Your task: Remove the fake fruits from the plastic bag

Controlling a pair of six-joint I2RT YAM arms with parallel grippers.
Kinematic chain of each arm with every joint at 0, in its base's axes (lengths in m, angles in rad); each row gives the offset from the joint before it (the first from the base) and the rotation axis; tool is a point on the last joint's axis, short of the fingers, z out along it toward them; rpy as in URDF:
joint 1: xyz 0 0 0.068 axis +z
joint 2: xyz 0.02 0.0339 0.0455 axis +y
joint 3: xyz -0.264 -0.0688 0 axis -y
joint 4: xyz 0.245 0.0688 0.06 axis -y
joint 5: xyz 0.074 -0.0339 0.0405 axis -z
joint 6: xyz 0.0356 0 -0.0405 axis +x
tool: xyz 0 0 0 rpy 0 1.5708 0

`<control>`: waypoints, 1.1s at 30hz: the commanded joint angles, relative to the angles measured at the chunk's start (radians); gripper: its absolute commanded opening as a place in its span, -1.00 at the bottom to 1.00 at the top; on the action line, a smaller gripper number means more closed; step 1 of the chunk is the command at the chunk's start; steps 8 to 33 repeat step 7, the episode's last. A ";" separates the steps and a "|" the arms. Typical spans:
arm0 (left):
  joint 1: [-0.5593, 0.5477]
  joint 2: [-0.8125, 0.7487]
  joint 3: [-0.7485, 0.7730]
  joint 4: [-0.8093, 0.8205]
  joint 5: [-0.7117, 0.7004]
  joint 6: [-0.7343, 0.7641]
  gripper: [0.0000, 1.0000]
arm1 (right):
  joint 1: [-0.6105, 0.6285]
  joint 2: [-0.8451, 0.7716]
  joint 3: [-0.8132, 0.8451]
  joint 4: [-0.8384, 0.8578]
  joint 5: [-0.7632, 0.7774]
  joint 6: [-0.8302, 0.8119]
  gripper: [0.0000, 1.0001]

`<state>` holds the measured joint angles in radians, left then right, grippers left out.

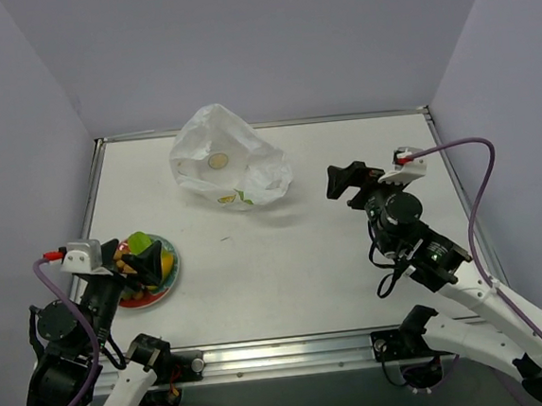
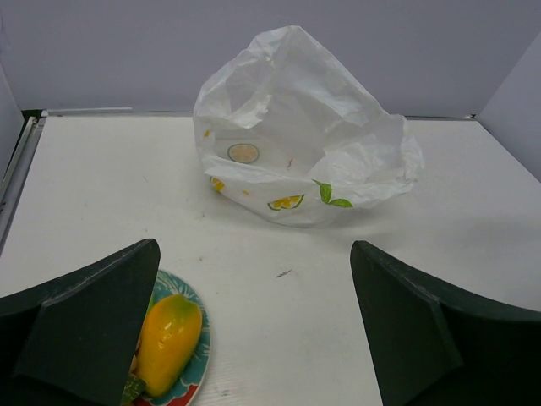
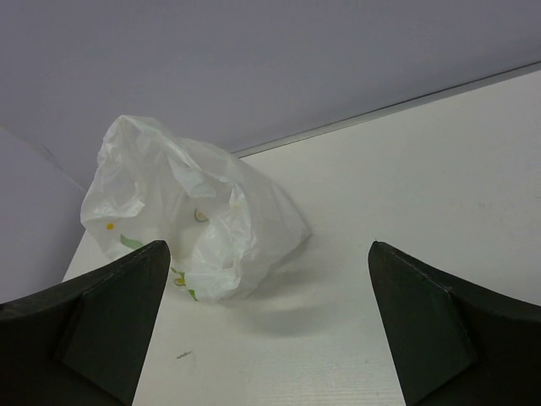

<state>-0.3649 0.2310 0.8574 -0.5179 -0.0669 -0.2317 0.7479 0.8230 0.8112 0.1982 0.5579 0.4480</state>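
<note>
Seen from above, a white table sits inside pale walls, with two robot arms fixed at its near edge.

The plastic bag lies toward 12 o'clock of the table's middle, near the far edge. It is thin, white and crinkled, puffed up in a loose heap, with small yellow and green fruit prints on its side. Whether anything is inside cannot be told.

A round plate with a red rim sits toward 8 o'clock, near the left edge and well apart from the bag. Fake fruits rest on it. A lime green fruit shows at the plate's far side, and a yellow-orange mango-shaped fruit lies on the teal centre. The left arm hides part of the plate.

The left gripper hangs over the plate, pointing toward the bag at 1 o'clock. Its wrist camera shows its two dark fingers spread wide apart with nothing between them. The mango-shaped fruit is just beside the left-hand finger.

The right gripper is toward 3 o'clock of the table's middle, raised above the surface and pointing toward the bag at its 10 o'clock. Its fingers are also spread wide and hold nothing. It is clear of the bag.
</note>
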 commanded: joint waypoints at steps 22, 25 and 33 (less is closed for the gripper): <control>0.023 0.111 0.019 0.035 0.055 0.029 0.88 | -0.001 -0.116 -0.035 0.007 0.057 -0.023 1.00; 0.023 0.111 0.019 0.035 0.055 0.029 0.88 | -0.001 -0.116 -0.035 0.007 0.057 -0.023 1.00; 0.023 0.111 0.019 0.035 0.055 0.029 0.88 | -0.001 -0.116 -0.035 0.007 0.057 -0.023 1.00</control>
